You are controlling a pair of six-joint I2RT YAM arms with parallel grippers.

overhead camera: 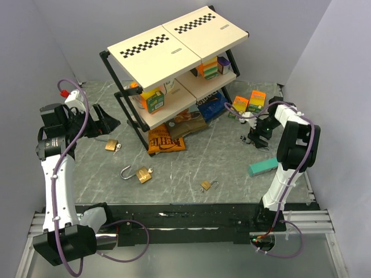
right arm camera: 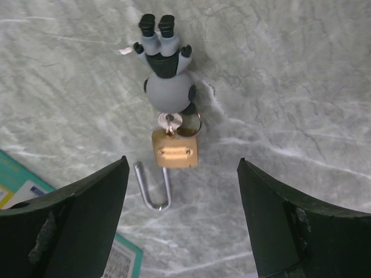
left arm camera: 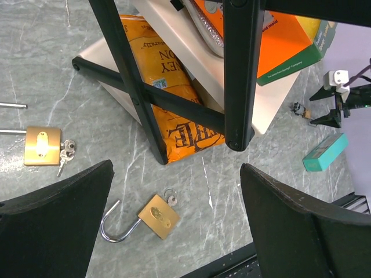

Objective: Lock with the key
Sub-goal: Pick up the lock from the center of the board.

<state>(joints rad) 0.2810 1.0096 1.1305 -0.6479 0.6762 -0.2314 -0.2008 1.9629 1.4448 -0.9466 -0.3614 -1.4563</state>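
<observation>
A grey marbled desk (overhead camera: 191, 168) between pale walls carries a black-framed shelf rack (overhead camera: 174, 52) stuffed with packets. At the far left of the overhead view the left fingers (left arm camera: 58, 220) hang spread wide, holding nothing, near a brass padlock (overhead camera: 111, 145) with keys in it. Right of it lies an open padlock (overhead camera: 141, 174) (shackle swung out), then a smaller padlock (overhead camera: 206, 185) at lower centre. At the right, the right fingers (right arm camera: 64, 226) are likewise wide and empty, poised over a fourth padlock (right arm camera: 175, 149). Its key (right arm camera: 170, 120) sits in the cylinder beside a grey figurine (right arm camera: 167, 87), and its shackle (right arm camera: 154, 190) looks swung free. The step in hand seems to be the approach. Next, I judge, the shackle must be pressed home, then the key pinched and turned.
</observation>
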